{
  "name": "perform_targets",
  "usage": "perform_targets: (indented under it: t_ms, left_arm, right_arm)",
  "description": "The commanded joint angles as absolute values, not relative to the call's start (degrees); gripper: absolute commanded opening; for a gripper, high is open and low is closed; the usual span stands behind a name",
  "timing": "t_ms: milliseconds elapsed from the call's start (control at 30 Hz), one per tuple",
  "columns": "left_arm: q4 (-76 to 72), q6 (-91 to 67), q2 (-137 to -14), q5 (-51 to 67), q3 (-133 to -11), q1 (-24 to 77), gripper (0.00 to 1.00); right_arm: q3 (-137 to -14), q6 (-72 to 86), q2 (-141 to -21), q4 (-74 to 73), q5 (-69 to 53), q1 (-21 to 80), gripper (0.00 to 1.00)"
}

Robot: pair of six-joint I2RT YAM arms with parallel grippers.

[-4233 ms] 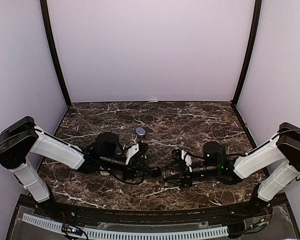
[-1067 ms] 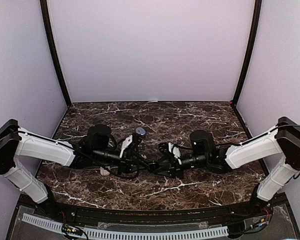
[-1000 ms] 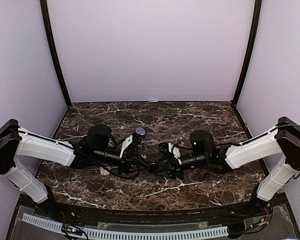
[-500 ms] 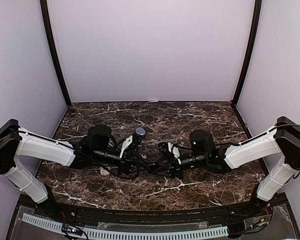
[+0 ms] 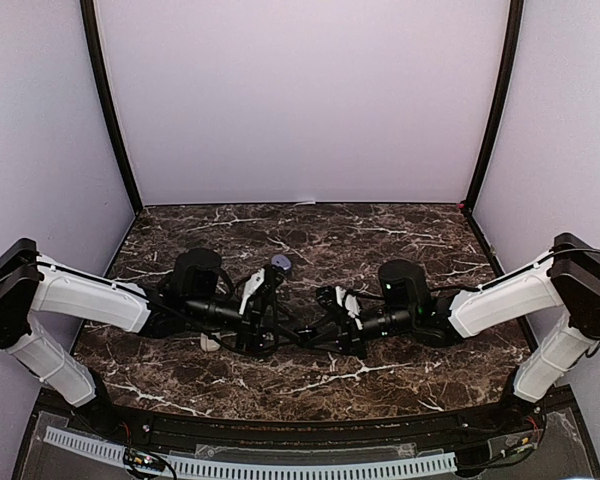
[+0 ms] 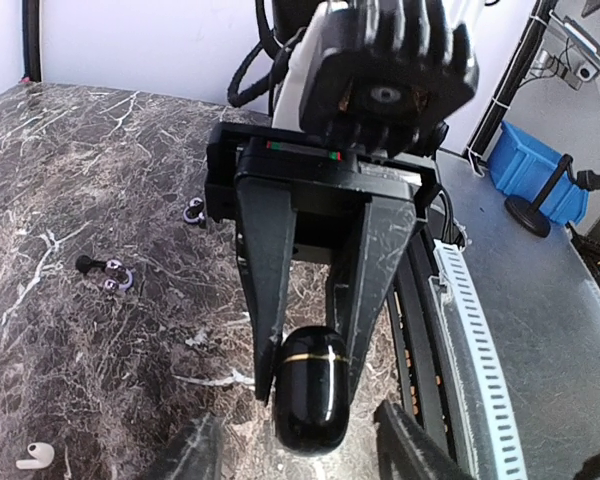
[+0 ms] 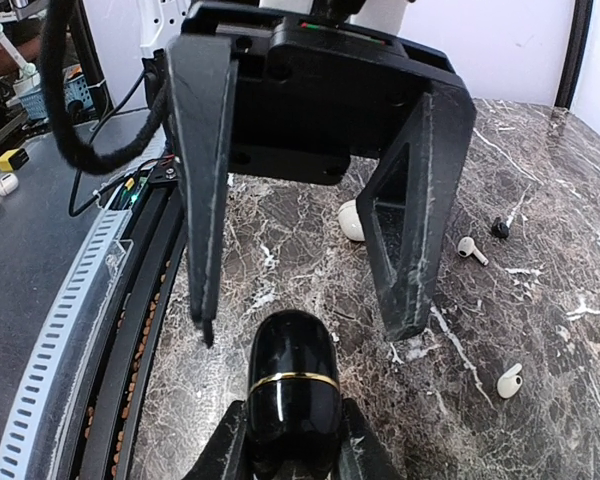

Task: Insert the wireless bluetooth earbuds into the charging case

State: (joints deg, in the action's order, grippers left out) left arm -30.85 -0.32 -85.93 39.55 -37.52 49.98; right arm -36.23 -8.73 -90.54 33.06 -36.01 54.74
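A glossy black charging case (image 7: 291,392) with a gold band hangs above the marble between the two arms, lid closed. My right gripper (image 7: 293,447) is shut on its lower half; in the left wrist view its fingers (image 6: 267,300) clamp the charging case (image 6: 310,395). My left gripper (image 7: 305,330) faces it with jaws open, spread either side of the case's free end and not touching it. Small earbuds lie loose on the table: a white one (image 7: 470,248), another white one (image 7: 508,380), a dark one (image 7: 500,228) and a dark pair (image 6: 110,275).
A white oval case (image 7: 350,220) lies on the marble table (image 5: 380,235) behind the left gripper. A small purple-topped object (image 5: 280,262) sits further back at the centre. A white earbud (image 6: 35,457) lies near the left arm. The table's front rail (image 5: 280,462) runs close below both grippers.
The arms came together at the table's middle. In the last half second my left gripper opened off the black case, while the right gripper closed tighter on it.
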Motion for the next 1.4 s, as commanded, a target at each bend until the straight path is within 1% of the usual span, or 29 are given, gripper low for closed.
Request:
perform_targets:
  t_ms: [0, 167, 233, 333, 567, 767, 1033, 1200, 1367]
  left_arm:
    - [-33.6, -2.5, -83.3, 39.8, -36.3, 49.9, 0.69]
    - [-33.9, -4.5, -80.7, 38.5, -34.8, 49.8, 0.79]
    - [-33.5, -5.4, -79.2, 37.6, -34.2, 49.6, 0.90]
    - [-32.6, -7.2, -76.8, 35.5, -33.6, 49.3, 0.99]
    - [-30.1, -14.4, -72.1, 29.9, -32.2, 48.1, 0.99]
    - [-26.9, -24.3, -69.7, 29.3, -32.7, 45.1, 0.99]
    - [-24.2, -30.9, -67.2, 27.0, -31.3, 43.3, 0.99]
    - [-27.2, -33.5, -67.7, 31.1, -28.9, 43.1, 0.98]
    - [-36.3, -38.6, -72.8, 39.4, -26.4, 43.1, 0.90]
  right_arm:
    - [-37.3, -10.0, -90.1, 33.4, -35.5, 55.2, 0.19]
    - [-36.9, -11.6, -89.2, 32.2, -33.6, 55.2, 0.19]
    - [-36.6, -12.8, -88.5, 31.3, -32.1, 55.2, 0.19]
    - [-36.2, -16.2, -87.3, 29.9, -29.6, 55.2, 0.19]
    - [-35.2, -28.6, -84.5, 27.8, -25.0, 55.6, 0.19]
    - [-34.2, -39.9, -83.1, 28.1, -18.7, 56.4, 0.17]
    - [-34.2, -49.1, -82.8, 30.5, -11.0, 57.3, 0.18]
    - [-34.2, -52.3, -82.6, 32.9, -9.5, 57.6, 0.18]
    - [-34.3, -56.5, -83.5, 35.4, -8.8, 58.1, 0.19]
